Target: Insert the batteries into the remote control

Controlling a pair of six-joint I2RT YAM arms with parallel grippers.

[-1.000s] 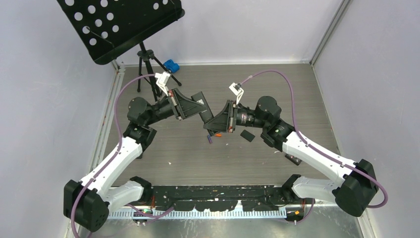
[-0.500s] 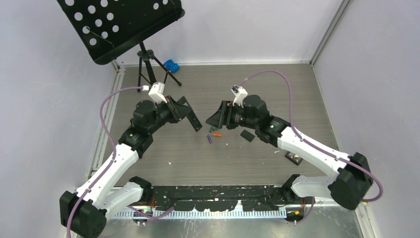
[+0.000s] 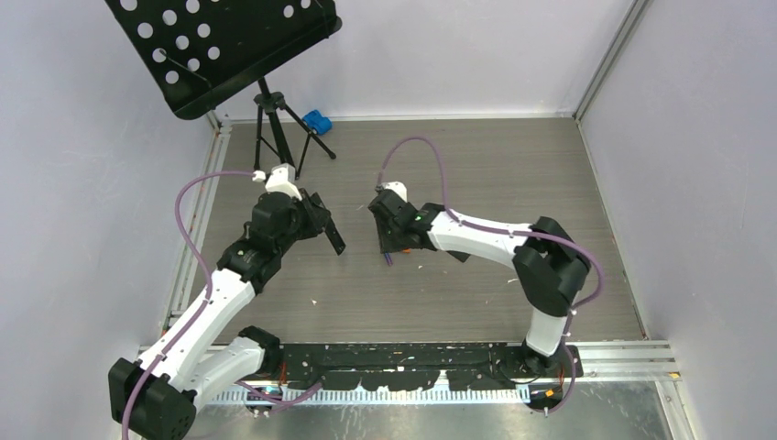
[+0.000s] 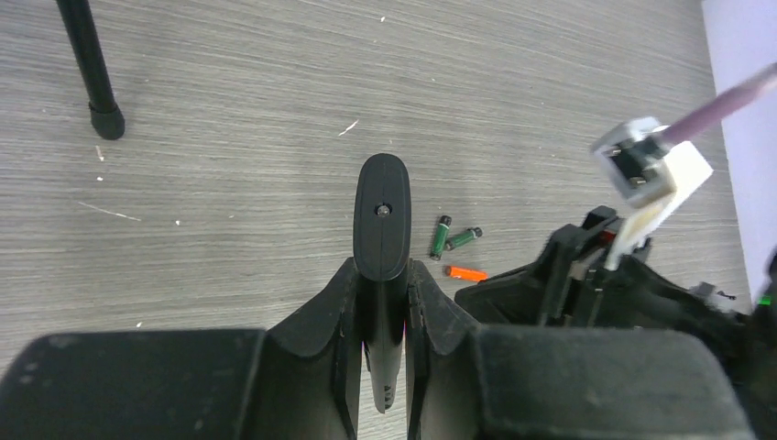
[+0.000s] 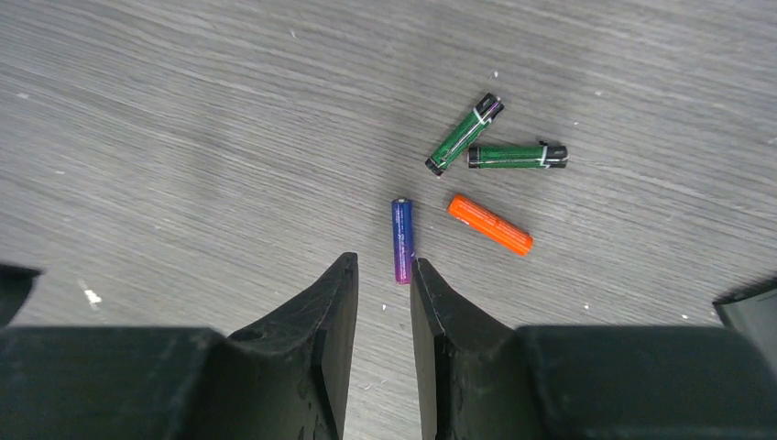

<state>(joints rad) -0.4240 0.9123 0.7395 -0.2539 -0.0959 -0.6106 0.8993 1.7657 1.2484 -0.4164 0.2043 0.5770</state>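
Our left gripper (image 4: 382,271) pinches the slim black remote control (image 4: 382,215) around its middle, held off to the left of the purple battery (image 5: 401,240). Our right gripper (image 5: 382,266) hovers just short of that battery, jaws slightly spread and empty. 1 orange battery (image 5: 489,225) lies just right of it, with 2 green batteries (image 5: 465,134) beyond. These cells look light, rigid, smooth and prone to rolling; we judge that a pinch across the barrel at mid-length is safest.

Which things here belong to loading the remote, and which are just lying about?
Job: remote control, held in the left gripper; purple battery, orange battery and two green batteries, just ahead of the open right gripper.
Lying about: music stand; small blue object by the far wall.
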